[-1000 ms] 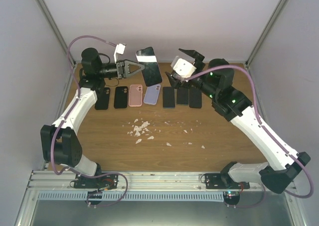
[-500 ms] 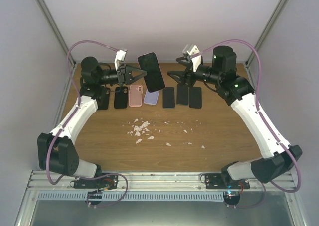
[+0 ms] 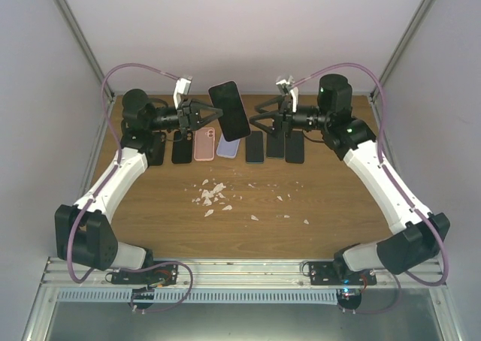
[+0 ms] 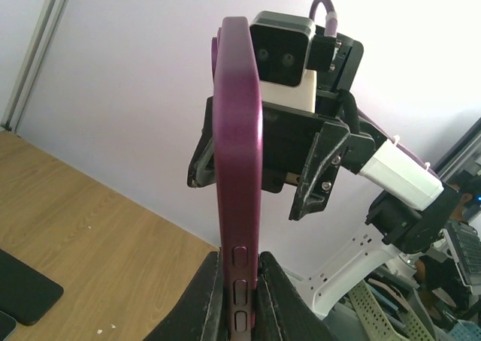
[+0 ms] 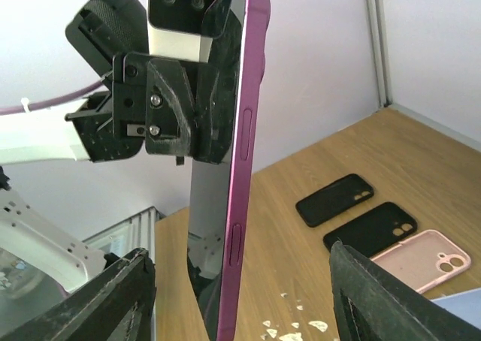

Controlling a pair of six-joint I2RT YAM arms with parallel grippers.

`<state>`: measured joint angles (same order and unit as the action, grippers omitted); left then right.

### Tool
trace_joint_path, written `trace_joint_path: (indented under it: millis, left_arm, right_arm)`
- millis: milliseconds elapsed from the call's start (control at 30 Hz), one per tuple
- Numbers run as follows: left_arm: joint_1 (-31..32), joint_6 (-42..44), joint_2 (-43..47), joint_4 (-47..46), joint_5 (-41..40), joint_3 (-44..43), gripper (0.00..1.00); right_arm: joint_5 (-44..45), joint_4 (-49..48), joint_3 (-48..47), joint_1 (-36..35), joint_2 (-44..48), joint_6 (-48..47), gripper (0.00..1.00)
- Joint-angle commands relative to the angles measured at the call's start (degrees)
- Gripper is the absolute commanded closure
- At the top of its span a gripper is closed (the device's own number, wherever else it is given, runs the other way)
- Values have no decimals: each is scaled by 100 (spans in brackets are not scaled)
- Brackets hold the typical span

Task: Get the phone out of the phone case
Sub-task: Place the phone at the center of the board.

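Phone (image 3: 229,110) and purple case (image 4: 239,168) are hanging together in the air above the far side of the wooden table (image 3: 331,206), standing on edge between the two arms. The left gripper (image 4: 240,277) is pinching the purple case along its button side, jaws clenched on it with the phone inside. The right gripper (image 5: 240,281) is facing the opposite edge with its jaws spread wide on either side, touching nothing as far as its wrist view shows. Separation is not yet starting: the case rim is wrapping the glass along every visible edge. By my judgement the whole job is remaining: catching the case lip, peeling it back, freeing the handset. A pink case (image 3: 204,144) and a black case (image 3: 181,147) are lying in the row on the table below.
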<state>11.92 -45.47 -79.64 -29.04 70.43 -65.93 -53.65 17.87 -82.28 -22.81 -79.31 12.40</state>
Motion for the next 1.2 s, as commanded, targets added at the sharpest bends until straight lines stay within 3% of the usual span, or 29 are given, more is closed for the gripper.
trace_joint_path:
  millis: [0,233,633,900,1000,1067,1167]
  left_arm:
    - [72,58,246,-477,-104,18,100]
    - [138,224,247,-341,-97,-5,100]
    - [351,972,124,507,-91,-312,100]
    - [423,1573,8,1120,-81,-554,100]
    - [466,1797,-16,1369,-123,-610,100]
    - [483,1968,-10,1568,-201,-671,100]
    - [494,2112,-6,1809,-309,-748,89]
  right_arm:
    - [-314,-430,25,37,-148,498,38]
    - [-570,-694,-69,24,-381,858,45]
    - [-552,-536,-155,-144,-463,647,64]
    - [-472,-231,-118,-139,-414,395,85]
    - [-542,-223,-114,-122,-406,414,98]
    - [-624,-242,-105,-87,-404,495,99]
    - [-647,-247,-85,-12,-386,511,99]
